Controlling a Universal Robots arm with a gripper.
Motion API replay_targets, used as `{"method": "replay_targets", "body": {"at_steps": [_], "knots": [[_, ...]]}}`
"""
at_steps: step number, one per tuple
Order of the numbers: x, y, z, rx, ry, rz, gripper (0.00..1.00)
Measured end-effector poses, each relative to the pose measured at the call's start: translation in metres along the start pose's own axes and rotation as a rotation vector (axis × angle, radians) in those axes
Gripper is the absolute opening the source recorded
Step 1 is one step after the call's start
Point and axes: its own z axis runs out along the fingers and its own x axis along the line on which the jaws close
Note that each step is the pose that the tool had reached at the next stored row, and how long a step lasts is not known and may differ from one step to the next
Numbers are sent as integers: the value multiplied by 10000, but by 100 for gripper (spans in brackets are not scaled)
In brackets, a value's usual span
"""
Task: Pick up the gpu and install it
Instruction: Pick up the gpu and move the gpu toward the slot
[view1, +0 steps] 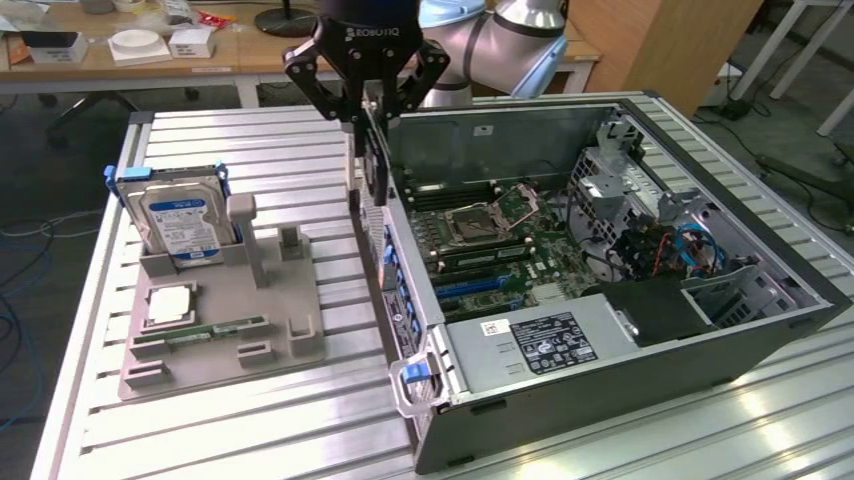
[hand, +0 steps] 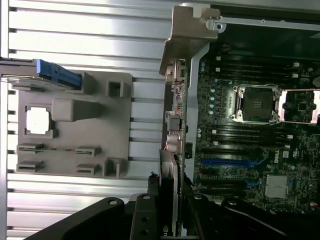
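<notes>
Gripper (view1: 370, 112) sits in the upper middle of the exterior view, fingers pointing down and clenched on the gpu (view1: 371, 170). The card hangs edge-on and upright below the fingers, clear of the table (view1: 254, 430). Its lower end is over the near wall of the open computer case (view1: 747, 330), at the boundary between the case and the bare slats. In the wrist view the gpu (hand: 169, 172) shows as a thin dark slab pinched between the two fingers (hand: 151, 182), gripper (hand: 170, 189) directly above the case edge, with the motherboard (hand: 250, 150) on one side and the grey parts tray (hand: 75, 125) on the other. The card is not seated in any slot; the blue slot (hand: 227, 162) on the board stands bare. In the exterior view, the motherboard (view1: 501, 250) lies inside the case with its processor socket (view1: 478, 222) open. The tray (view1: 287, 345) lies at the exterior view's left, well apart from the gripper. It holds the blue-labelled hard drive (view1: 180, 220) upright, a square chip (view1: 171, 303) and a narrow green memory stick (view1: 220, 328).
</notes>
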Motion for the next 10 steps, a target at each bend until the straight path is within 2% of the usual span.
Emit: {"method": "replay_targets", "body": {"at_steps": [10], "knots": [[-149, -6, 4, 0, 0, 0, 27]]}}
